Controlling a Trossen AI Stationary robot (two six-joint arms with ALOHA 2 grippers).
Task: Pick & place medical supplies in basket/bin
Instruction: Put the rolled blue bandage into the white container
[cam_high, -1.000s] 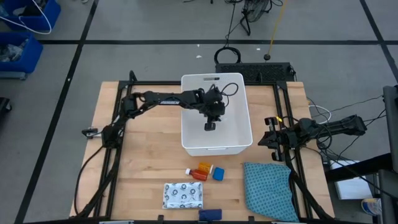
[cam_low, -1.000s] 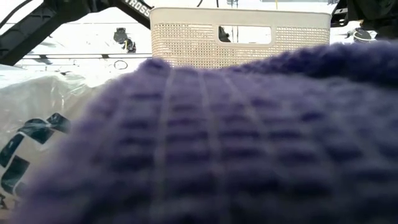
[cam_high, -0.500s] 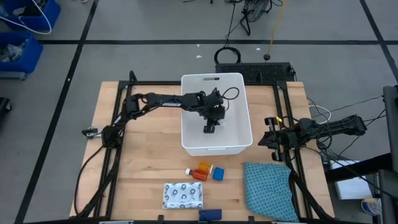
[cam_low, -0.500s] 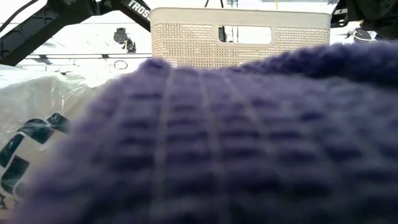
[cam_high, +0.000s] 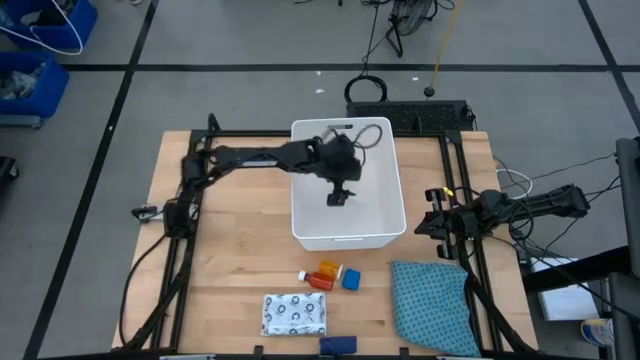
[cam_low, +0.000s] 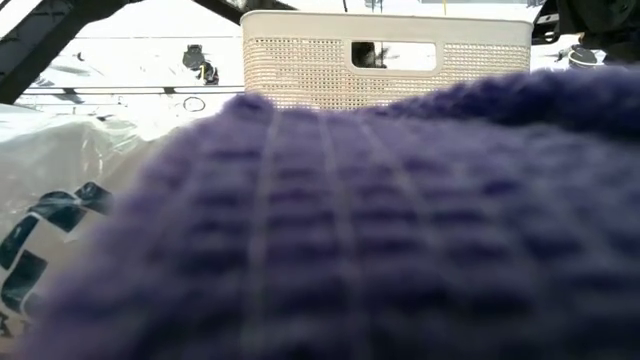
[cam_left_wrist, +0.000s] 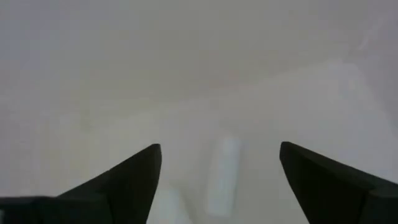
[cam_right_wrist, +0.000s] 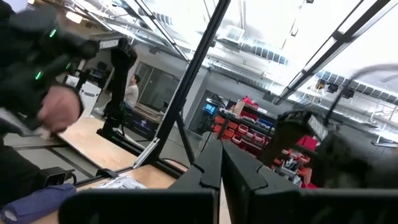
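Where the bench (cam_high: 230, 260) meets its near edge, a dark blue bar (cam_high: 338, 345) lies just right of a white dark-patterned flat packet (cam_high: 294, 314); in the low view the bar fills most of the frame as a blurred purple mass. A little farther in sit an orange pill bottle (cam_high: 323, 275) and, touching its right side, a small blue cube (cam_high: 351, 279). A teal patterned cloth (cam_high: 432, 306) lies at the near right. Farther still stands the white tub (cam_high: 300, 215), rectangular with rounded corners and a slot handle in its far rim. The left arm reaches in from the far left, its left gripper (cam_high: 337, 197) hanging over the tub's middle with jaws spread wide and empty; small white rolls (cam_left_wrist: 222, 176) lie on the tub floor below. The right gripper (cam_high: 436, 224) rests at the bench's right edge, jaws clenched together.
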